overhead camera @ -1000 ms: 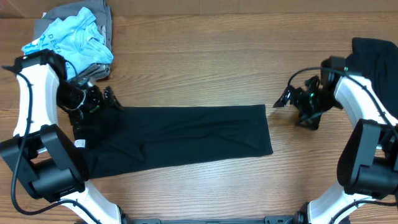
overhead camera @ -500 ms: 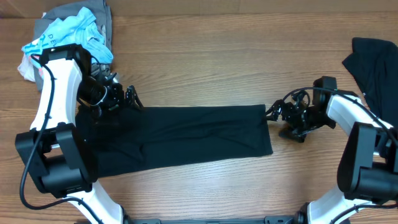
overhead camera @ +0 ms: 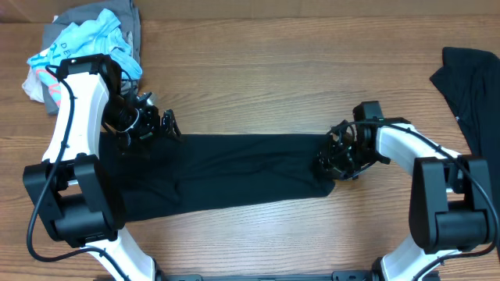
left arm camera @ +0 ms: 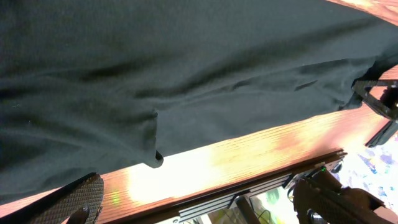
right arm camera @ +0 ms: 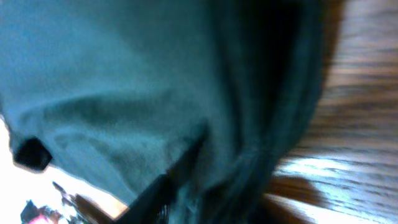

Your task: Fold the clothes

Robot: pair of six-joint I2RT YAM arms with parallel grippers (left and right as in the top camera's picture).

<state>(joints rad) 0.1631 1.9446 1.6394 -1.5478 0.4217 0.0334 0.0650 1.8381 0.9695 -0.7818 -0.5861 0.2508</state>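
Note:
A black T-shirt (overhead camera: 234,172), folded into a long band, lies flat across the middle of the wooden table. My left gripper (overhead camera: 158,125) hovers at the band's upper left corner, open, with nothing between its fingers. In the left wrist view the two pads (left arm camera: 78,198) stand far apart below the dark T-shirt (left arm camera: 186,62). My right gripper (overhead camera: 332,156) sits on the band's right end. The right wrist view is blurred; the T-shirt (right arm camera: 124,93) fills it and bunches up at the jaws, which look shut on it.
A heap of other clothes, light blue and grey (overhead camera: 86,43), lies at the back left corner behind the left arm. Another black garment (overhead camera: 469,78) lies at the right edge. The table's front edge (left arm camera: 261,177) runs just below the T-shirt.
My right gripper moved left from the bare wood onto the T-shirt's right end and closed there. The left gripper shifted a little right along the upper left corner and stayed open.

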